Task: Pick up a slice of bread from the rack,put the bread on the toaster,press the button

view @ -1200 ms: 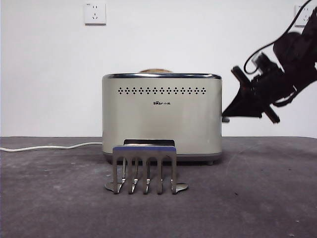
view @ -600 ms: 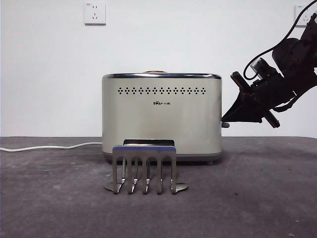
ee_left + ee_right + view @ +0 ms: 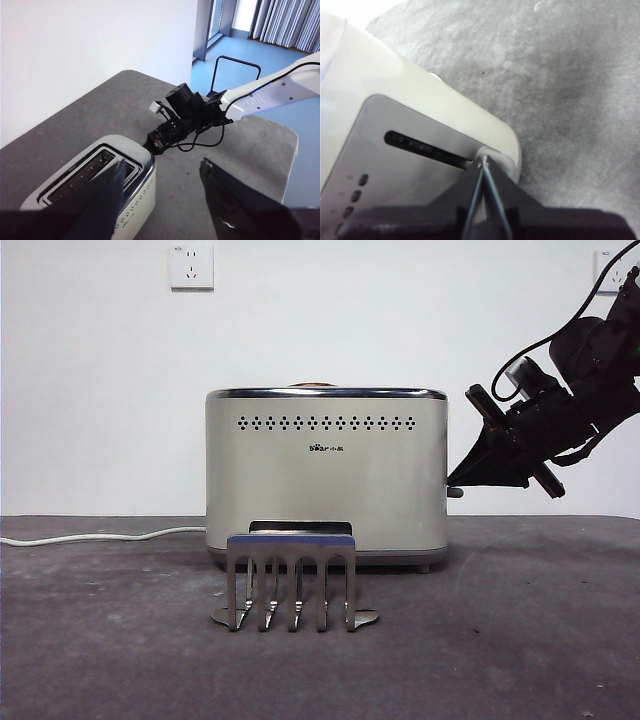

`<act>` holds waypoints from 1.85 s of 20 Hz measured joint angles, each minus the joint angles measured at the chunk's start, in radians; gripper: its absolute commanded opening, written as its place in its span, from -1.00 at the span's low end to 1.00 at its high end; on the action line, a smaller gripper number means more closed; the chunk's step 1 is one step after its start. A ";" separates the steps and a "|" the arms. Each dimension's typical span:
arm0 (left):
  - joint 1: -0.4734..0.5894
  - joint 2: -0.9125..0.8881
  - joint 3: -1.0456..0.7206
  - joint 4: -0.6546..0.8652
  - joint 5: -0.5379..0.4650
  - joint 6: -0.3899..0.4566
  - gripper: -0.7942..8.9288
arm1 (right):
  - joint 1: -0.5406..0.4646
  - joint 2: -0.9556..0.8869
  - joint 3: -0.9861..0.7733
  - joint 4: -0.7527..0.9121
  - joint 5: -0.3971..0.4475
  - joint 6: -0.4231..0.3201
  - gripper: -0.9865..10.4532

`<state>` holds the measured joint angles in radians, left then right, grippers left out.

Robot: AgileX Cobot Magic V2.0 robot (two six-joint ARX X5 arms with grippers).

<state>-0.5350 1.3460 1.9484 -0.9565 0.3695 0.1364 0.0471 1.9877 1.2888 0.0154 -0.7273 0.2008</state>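
1. Front view: right gripper, jaws closed and empty, bears on the button of the toaster; bread nearly sunk in its slot.
2. Left gripper waits above, jaws wide.
3. Judged step: pressing; next, push fully down, then withdraw.

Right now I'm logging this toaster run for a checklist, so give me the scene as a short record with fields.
bread: sunk in the toaster, only a brown sliver shows above the rim
rack: empty, in front of the toaster
right gripper: shut, tip on the button at the toaster's side
left gripper: open, above the toaster
cord: lies on the table
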 measured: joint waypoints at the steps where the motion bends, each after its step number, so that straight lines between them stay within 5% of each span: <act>1: 0.000 0.000 0.000 0.000 0.000 0.000 -0.31 | 0.000 -0.003 0.000 -0.002 0.001 0.000 -0.85; 9: 0.000 0.000 0.000 -0.021 0.000 0.000 -0.32 | -0.015 -0.333 -0.009 -0.134 0.021 -0.002 -0.85; 12: 0.000 0.000 0.000 -0.072 0.000 0.000 -0.32 | -0.016 -0.514 -0.009 -0.343 0.021 -0.033 -0.85; 18: 0.000 0.000 0.000 -0.168 0.000 0.000 -0.32 | 0.018 -0.794 -0.009 -0.796 0.021 -0.209 -0.85; 26: 0.000 0.000 0.000 -0.262 0.000 0.000 -0.32 | 0.021 -0.919 -0.009 -1.115 0.024 -0.348 -0.85; 33: 0.000 0.000 0.000 -0.312 -0.001 0.000 -0.33 | 0.021 -0.948 -0.009 -1.190 0.023 -0.396 -0.85; 34: 0.000 0.000 0.000 -0.312 -0.001 0.000 -0.37 | 0.021 -0.948 -0.009 -1.191 0.023 -0.397 -0.85; 37: 0.000 0.000 0.000 -0.322 -0.001 0.003 -0.90 | 0.021 -0.948 -0.009 -1.190 0.024 -0.400 -0.85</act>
<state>-0.5350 1.3460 1.9484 -1.2781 0.3687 0.1398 0.0677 1.0393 1.2797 -1.1748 -0.7036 -0.1993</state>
